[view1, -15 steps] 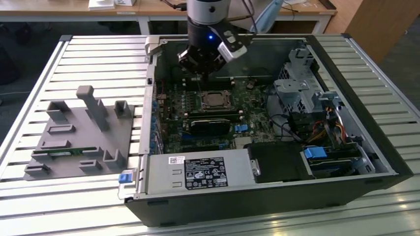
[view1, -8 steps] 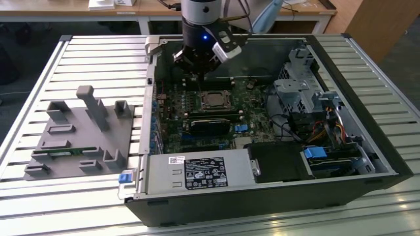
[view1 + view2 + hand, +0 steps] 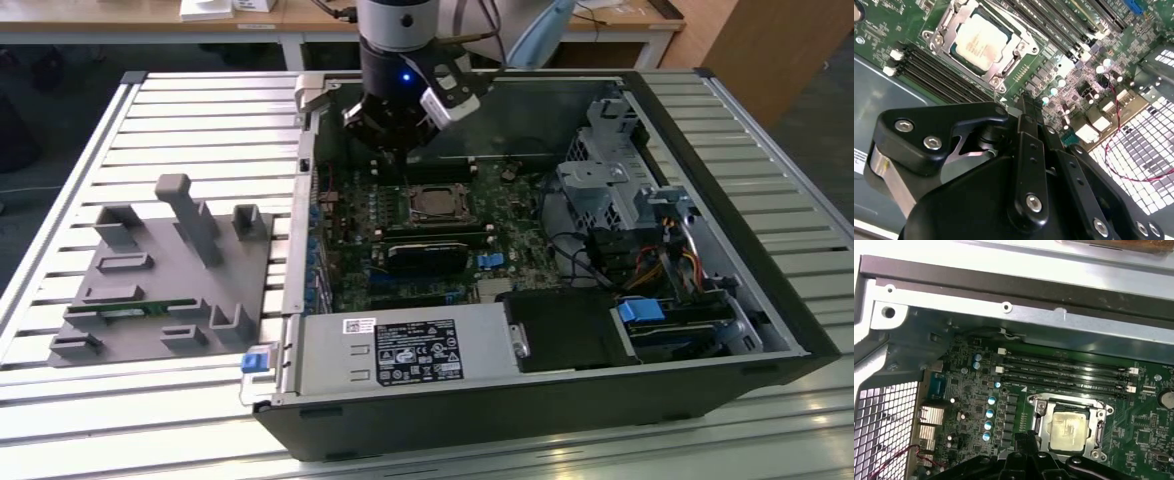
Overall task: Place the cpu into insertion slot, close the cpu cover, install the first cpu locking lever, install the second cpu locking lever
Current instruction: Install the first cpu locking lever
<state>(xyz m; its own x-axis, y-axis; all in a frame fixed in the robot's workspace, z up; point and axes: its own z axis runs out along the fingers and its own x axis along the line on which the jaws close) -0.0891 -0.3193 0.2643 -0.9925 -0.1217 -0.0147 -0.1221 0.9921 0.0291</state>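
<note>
In the exterior view the open computer case lies on a slatted table and takes the middle and the right of the frame. The gripper hangs in the upper middle, over the green board. Its fingers are pressed together and carry nothing.

The cpu sits in the insertion slot, a little above the centre of the frame, with its dull silver top up. In the first wrist view the cpu cover lies flat around the cpu as a silvery frame. The gripper tip is just beside this frame, but I cannot tell if it touches. A grey holder block stands on the table at the exterior view's left.
</note>
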